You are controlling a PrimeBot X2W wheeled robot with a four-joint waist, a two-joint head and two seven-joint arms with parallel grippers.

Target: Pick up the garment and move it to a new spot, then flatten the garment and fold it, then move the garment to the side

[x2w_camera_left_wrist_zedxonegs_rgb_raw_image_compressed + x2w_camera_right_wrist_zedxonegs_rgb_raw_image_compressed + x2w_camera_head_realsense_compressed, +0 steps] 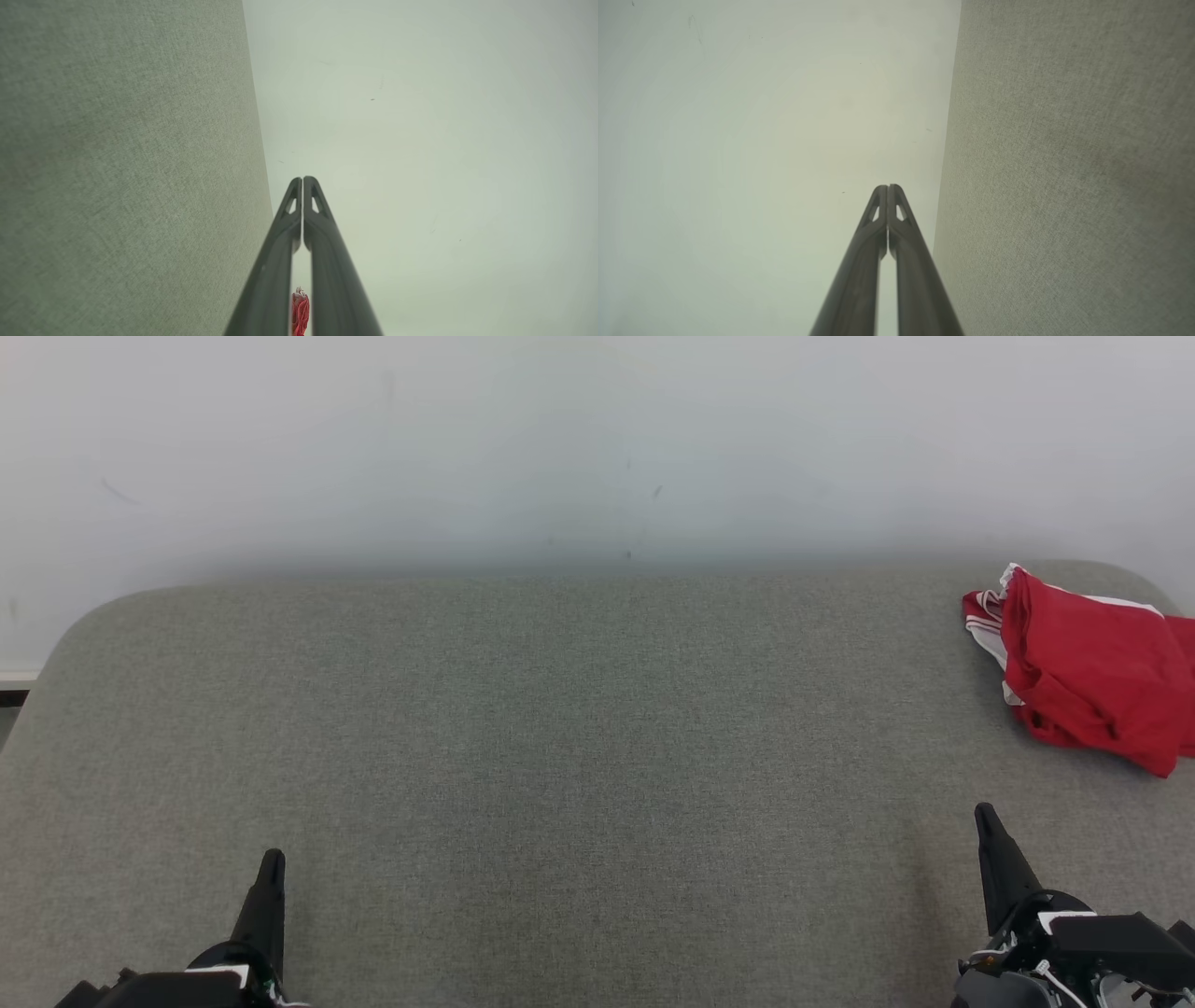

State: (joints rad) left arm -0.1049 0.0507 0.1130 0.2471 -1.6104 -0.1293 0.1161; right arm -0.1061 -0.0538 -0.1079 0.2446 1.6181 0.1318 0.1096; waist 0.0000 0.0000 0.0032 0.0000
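Note:
The garment (1092, 677) is red cloth with white trim, lying crumpled at the far right of the grey padded surface (560, 728), partly cut off by the head view's right edge. A sliver of the garment (300, 310) also shows between the finger shafts in the left wrist view. My left gripper (272, 861) rests at the lower left, shut and empty, far from the garment. My right gripper (985, 814) sits at the lower right, shut and empty, a short way in front of the garment. Both wrist views show the fingertips pressed together: left gripper (302, 179), right gripper (887, 187).
A plain pale wall (597, 448) stands directly behind the grey surface. The surface has rounded far corners, and its left edge (28, 700) drops off near a strip of floor.

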